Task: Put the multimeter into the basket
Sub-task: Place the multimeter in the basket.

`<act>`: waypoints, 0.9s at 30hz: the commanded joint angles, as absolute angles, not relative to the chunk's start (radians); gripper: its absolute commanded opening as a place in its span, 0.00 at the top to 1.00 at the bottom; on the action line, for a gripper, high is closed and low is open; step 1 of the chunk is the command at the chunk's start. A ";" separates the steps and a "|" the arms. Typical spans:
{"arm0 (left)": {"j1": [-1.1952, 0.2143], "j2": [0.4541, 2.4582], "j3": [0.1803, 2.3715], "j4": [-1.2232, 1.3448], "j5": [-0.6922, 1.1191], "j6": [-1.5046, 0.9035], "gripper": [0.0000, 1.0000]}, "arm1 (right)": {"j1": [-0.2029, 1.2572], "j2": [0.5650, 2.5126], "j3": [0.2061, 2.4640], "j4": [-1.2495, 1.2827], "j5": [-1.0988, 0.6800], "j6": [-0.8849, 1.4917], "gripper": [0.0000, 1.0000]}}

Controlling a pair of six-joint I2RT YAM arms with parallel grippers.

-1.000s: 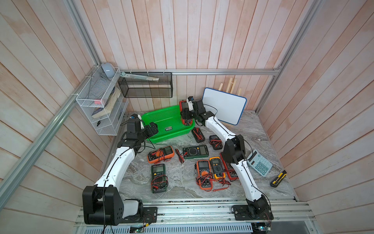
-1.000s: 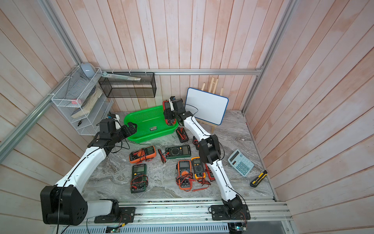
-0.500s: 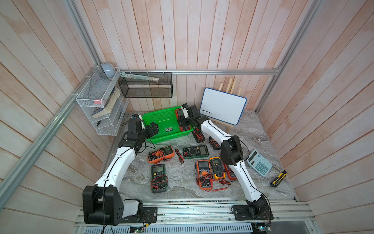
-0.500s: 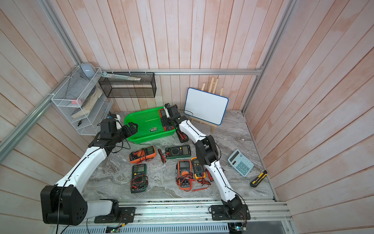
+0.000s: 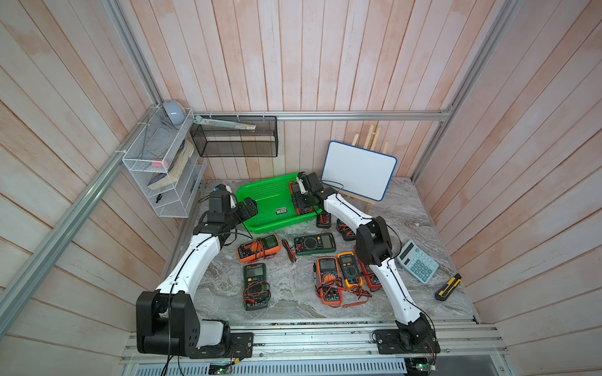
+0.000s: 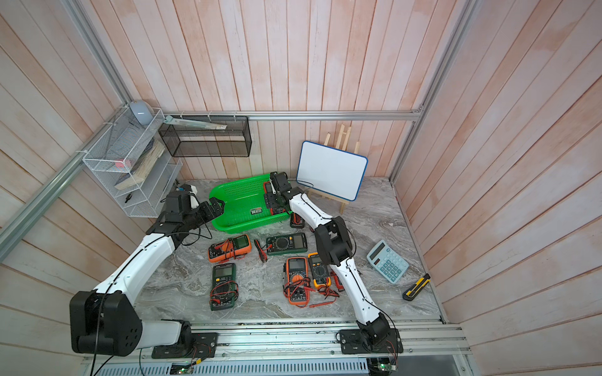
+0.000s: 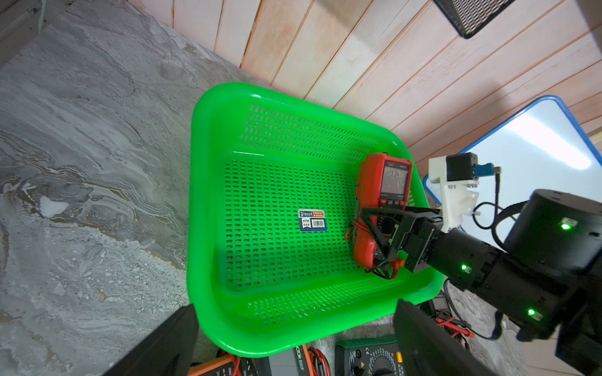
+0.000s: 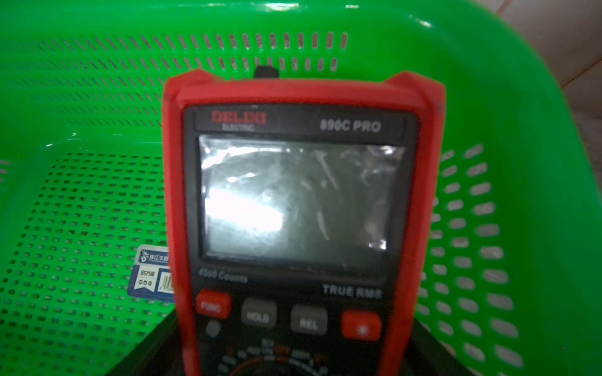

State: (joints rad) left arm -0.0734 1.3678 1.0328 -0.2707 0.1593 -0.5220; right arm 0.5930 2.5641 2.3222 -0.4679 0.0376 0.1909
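The bright green basket (image 5: 260,228) (image 6: 241,195) stands at the back of the marble table. A red multimeter (image 5: 294,188) (image 7: 387,185) (image 8: 299,195) is inside it, along the right wall and screen up. My right gripper (image 5: 301,203) (image 7: 374,242) (image 8: 293,358) is shut on the multimeter's lower half. I cannot tell whether the multimeter touches the basket floor (image 8: 81,195). My left gripper (image 5: 250,208) (image 6: 216,208) (image 7: 293,341) hangs open at the basket's front left corner, holding nothing.
Several more multimeters with leads lie in front of the basket, among them an orange one (image 5: 259,249) and a green one (image 5: 314,244). A calculator (image 5: 418,260) and a utility knife (image 5: 449,286) lie right. Behind are a whiteboard (image 5: 358,171), a white rack (image 5: 159,175) and a black mesh bin (image 5: 234,136).
My right gripper has carried the red multimeter from over the basket's right rim down into the basket. The left arm has stayed put.
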 commanded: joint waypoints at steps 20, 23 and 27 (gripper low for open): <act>-0.080 1.357 0.946 -0.163 0.258 -0.548 0.00 | 0.571 2.520 2.346 -0.522 0.187 0.205 0.07; -0.080 1.366 0.950 -0.161 0.259 -0.548 0.00 | 0.569 2.525 2.353 -0.515 0.195 0.200 0.03; -0.081 1.382 0.962 -0.163 0.265 -0.548 0.00 | 0.570 2.526 2.354 -0.510 0.194 0.198 0.02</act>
